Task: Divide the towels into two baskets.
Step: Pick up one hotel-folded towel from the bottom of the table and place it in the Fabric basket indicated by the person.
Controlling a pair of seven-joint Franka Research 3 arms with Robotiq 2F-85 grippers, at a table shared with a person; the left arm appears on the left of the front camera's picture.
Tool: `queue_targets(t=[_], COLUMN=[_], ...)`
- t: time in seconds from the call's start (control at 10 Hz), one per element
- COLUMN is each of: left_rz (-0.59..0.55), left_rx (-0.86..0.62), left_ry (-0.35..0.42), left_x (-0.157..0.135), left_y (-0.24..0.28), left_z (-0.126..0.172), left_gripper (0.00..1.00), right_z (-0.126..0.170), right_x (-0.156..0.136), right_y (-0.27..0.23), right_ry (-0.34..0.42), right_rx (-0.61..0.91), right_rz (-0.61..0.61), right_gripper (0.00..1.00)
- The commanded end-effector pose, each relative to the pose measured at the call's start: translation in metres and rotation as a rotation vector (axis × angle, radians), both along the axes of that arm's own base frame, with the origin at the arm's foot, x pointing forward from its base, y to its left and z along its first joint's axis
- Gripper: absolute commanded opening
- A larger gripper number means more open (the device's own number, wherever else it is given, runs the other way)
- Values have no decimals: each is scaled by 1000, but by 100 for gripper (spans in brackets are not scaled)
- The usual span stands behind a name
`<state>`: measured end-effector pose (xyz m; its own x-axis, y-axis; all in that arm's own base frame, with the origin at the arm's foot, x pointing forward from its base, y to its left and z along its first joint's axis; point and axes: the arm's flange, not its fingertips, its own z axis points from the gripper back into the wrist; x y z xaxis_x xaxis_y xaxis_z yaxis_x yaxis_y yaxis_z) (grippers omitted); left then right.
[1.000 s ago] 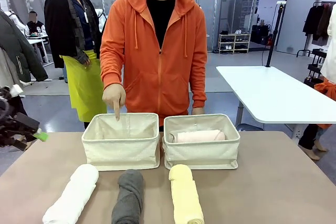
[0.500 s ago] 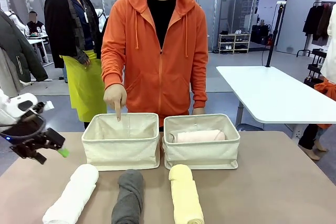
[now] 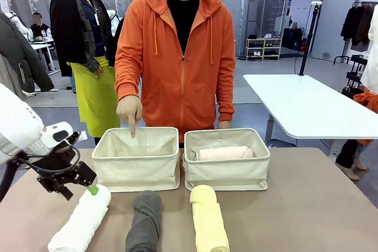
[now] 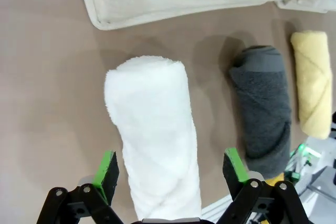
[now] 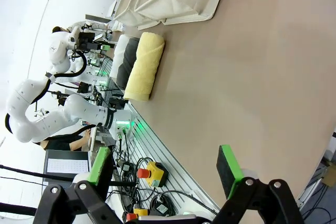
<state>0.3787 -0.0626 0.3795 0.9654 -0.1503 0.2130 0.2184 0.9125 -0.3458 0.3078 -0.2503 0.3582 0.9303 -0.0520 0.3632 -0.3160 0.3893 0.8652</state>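
White towel (image 4: 152,129): on the table (image 3: 307,205) before the left basket (image 3: 136,169)
Left gripper (image 3: 88,188): over its far end, fingers wide apart, gripping nothing
Right gripper (image 5: 165,163): wide open, empty, above the table
Pink towel (image 3: 224,153): in the right basket (image 3: 227,175)

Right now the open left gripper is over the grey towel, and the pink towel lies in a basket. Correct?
No: the left wrist view shows the open left gripper over the white towel instead. The pink towel is in a basket.
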Motion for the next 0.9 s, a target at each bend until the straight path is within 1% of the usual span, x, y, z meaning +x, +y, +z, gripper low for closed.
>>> queue_targets(t=[0.0, 0.2, 0.3, 0.4, 0.5, 0.6, 0.8], left_rz=[-30, -41, -59, -81, -122, -57, -57], left_rx=[29, 47, 44, 32, 39, 58, 58], left_ry=[-43, -24, 24, 48, 99, 47, 47], left_x=[-129, -134, -138, -141, -145, -4, -4], left_y=[11, 10, 9, 7, 7, -10, -10], left_z=[-63, -67, -71, -73, -71, -26, -26], left_gripper=[100, 100, 100, 100, 100, 100, 100], right_z=[3, 3, 3, 3, 3, 3, 3], right_x=[-3, -3, -3, -3, -3, -3, -3], right_y=[0, 0, 0, 0, 0, 0, 0], right_ry=[9, 9, 9, 9, 9, 9, 9], right_rx=[-6, -6, -6, -6, -6, -6, -6], right_rz=[13, 13, 13, 13, 13, 13, 13], right_gripper=[100, 100, 100, 100, 100, 100, 100])
